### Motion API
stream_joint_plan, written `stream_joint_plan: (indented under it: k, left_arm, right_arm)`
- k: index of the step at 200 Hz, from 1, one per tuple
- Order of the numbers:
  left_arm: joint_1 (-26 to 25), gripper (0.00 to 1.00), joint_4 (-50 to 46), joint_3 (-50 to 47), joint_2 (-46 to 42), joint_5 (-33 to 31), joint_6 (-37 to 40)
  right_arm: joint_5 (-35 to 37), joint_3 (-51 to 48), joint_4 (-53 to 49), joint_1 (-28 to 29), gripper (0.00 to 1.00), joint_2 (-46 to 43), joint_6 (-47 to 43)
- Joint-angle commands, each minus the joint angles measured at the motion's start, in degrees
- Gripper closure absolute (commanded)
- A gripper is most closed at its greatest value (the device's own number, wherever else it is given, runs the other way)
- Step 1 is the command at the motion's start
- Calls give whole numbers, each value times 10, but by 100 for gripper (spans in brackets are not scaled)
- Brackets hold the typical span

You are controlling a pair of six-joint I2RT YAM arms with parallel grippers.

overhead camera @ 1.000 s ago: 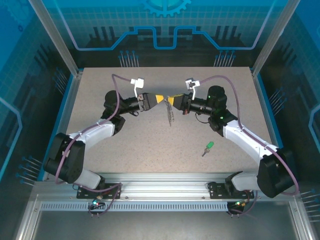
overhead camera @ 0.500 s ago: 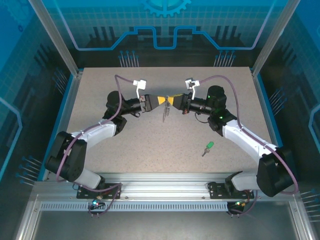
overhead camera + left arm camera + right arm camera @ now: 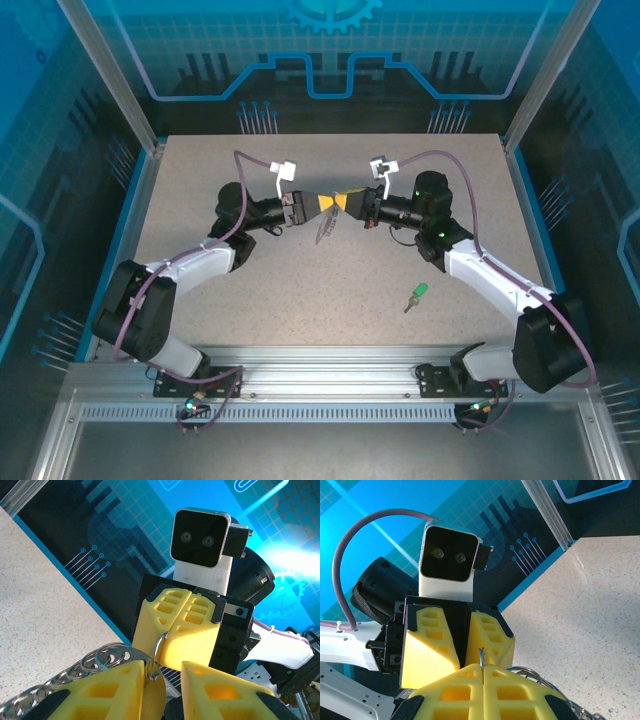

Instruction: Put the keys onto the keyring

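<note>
Over the middle of the table, in the top view, my two grippers meet tip to tip. My right gripper (image 3: pixel 346 203) (image 3: pixel 483 667) is shut on the keyring (image 3: pixel 322 230), whose thin metal loop (image 3: pixel 158 647) (image 3: pixel 481 656) sticks out between its yellow fingers. A string of silvery links (image 3: pixel 82 664) trails off to the side and hangs down. My left gripper (image 3: pixel 326 203) (image 3: pixel 164 674) is open, its jaws a little apart on either side of the loop, with the loop against one finger. The green-headed key (image 3: pixel 418 293) lies alone on the table near the right arm.
The speckled table (image 3: pixel 250 280) is walled by blue panels behind and metal posts (image 3: pixel 110 80) at the corners. The aluminium rail (image 3: pixel 320 360) with both arm bases runs along the near edge. Each arm's purple cable (image 3: pixel 440 158) arcs above its wrist.
My left gripper has moved right until its tips reach the right gripper, and its jaws have narrowed. The hanging links have swung slightly left. The right gripper and the key have not moved.
</note>
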Motion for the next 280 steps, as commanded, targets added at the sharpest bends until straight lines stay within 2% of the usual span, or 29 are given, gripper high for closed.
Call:
stream_joint_plan:
  k: [1,46,92,139,213,249,280]
  left_arm:
    - [-5,75,12,15,8,14,11]
    - [-7,79,18,17,13,11,11]
    - [-9,73,24,22,20,8,8]
    - [-10,72,31,23,22,-1,9]
    - [-10,85,45,20,22,-11,7]
    - [-10,79,51,20,23,-17,4]
    - [-10,81,54,22,25,-18,4]
  right_arm:
    - [-9,20,21,8,100,6,-2]
    - [-11,19,17,7,100,6,-6]
    - [-12,18,12,6,100,5,-10]
    - [-13,15,12,4,100,5,-11]
    - [-14,13,8,2,100,4,-11]
    - [-14,12,4,2,100,2,-13]
    - [-14,11,3,0,100,1,-13]
